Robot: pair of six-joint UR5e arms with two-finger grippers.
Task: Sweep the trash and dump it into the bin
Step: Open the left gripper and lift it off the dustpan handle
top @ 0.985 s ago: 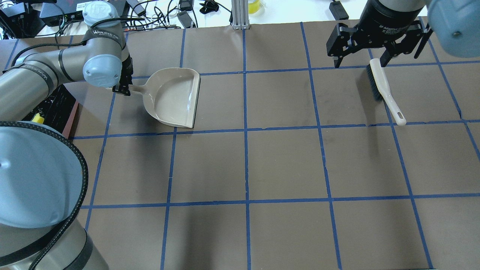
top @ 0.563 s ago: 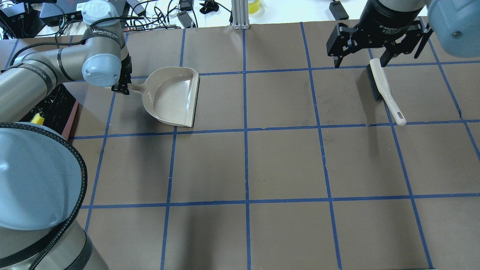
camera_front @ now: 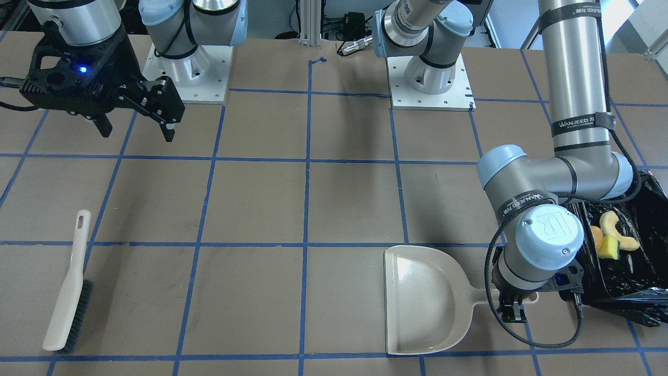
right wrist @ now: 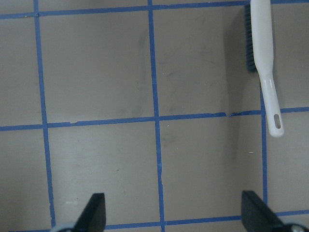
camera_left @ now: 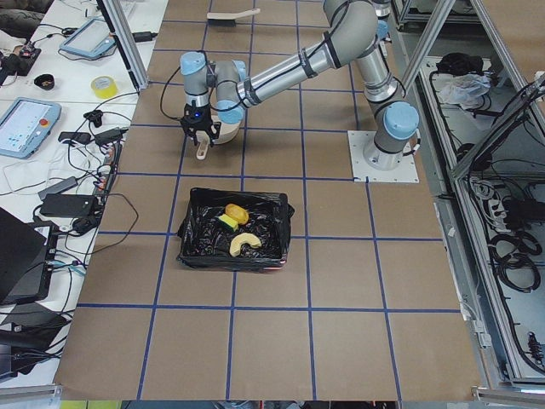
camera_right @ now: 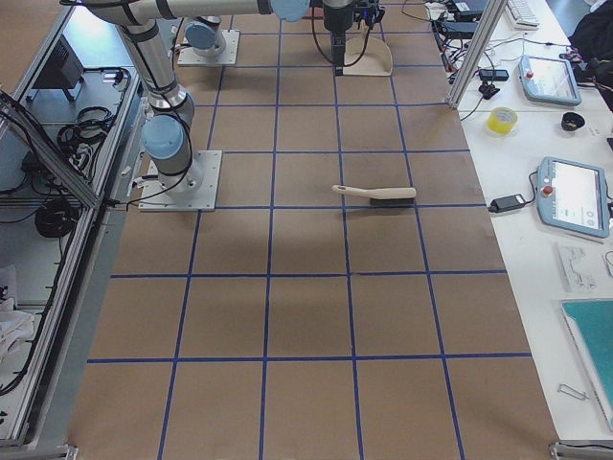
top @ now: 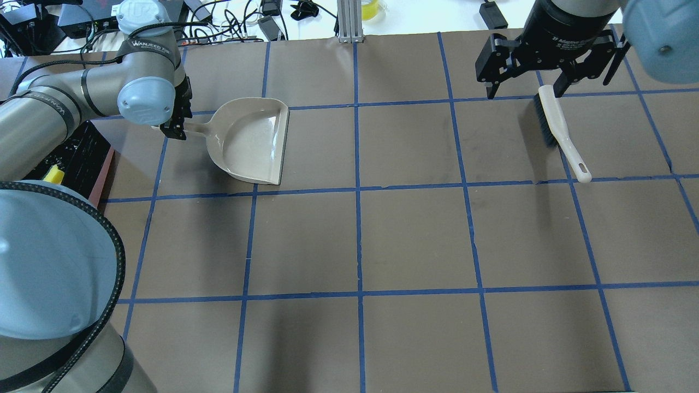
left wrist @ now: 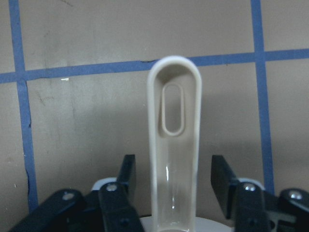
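The bin [camera_front: 652, 305], lined with a black bag, stands by my left arm. In it lie the amber piece [camera_left: 234, 210], the cream crescent [camera_front: 616, 232] and the yellow-green sponge [camera_front: 608, 247]. The beige dustpan [top: 251, 142] lies flat and empty on the table. My left gripper [left wrist: 174, 164] is open around its handle [left wrist: 174, 121], with a gap showing on each side. My right gripper [top: 524, 90] is open and empty, high above the table. The brush [top: 557, 125] lies on the table just below it.
The brown table [top: 415, 240] has a grid of blue tape lines. Cables and small devices [top: 229, 22] lie beyond its far edge. An aluminium post [top: 349, 22] stands at the far middle edge. The bin shows at the overhead view's left edge [top: 104, 174].
My left arm has risen slightly, and its gripper has opened wider. My right arm and the brush have not moved.
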